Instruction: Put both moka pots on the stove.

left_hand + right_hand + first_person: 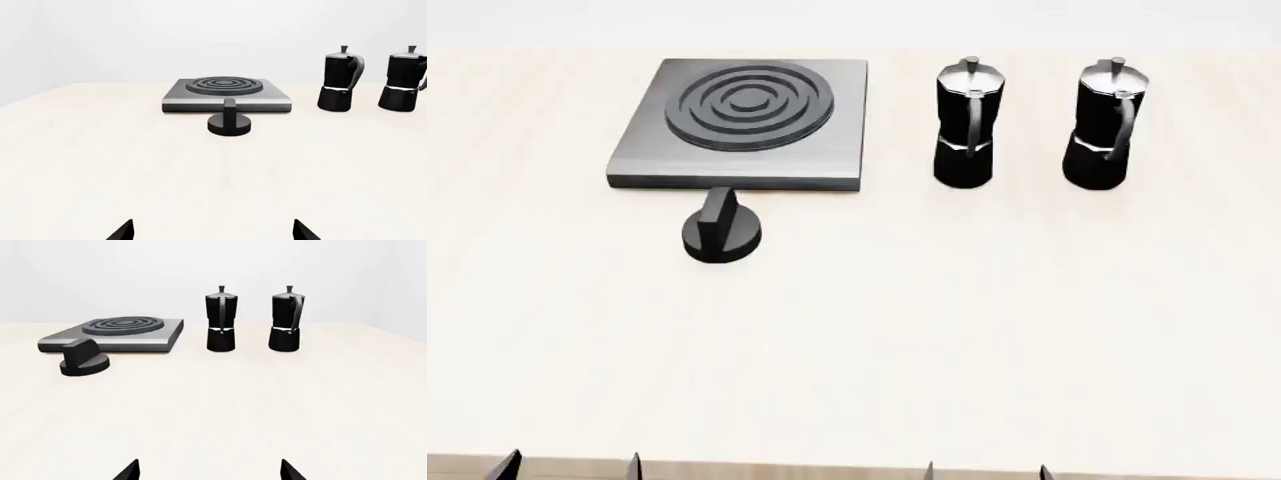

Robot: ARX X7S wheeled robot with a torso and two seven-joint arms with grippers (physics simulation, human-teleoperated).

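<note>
Two black moka pots with silver lids stand upright side by side at the far right of the table: one moka pot (968, 125) (220, 320) (339, 80) nearer the stove, the other moka pot (1108, 125) (287, 320) (403, 80) further right. The grey stove (747, 125) (227, 95) (113, 335) with dark rings lies at the far left, nothing on it. My left gripper (571, 468) (212, 232) and right gripper (985, 470) (210, 471) hover at the near table edge, both open and empty, far from the pots.
A squat black round knob (721, 232) (229, 122) (83, 361) sits on the table just in front of the stove. The pale table (961, 330) stretches between my grippers and the objects. A plain white wall stands behind.
</note>
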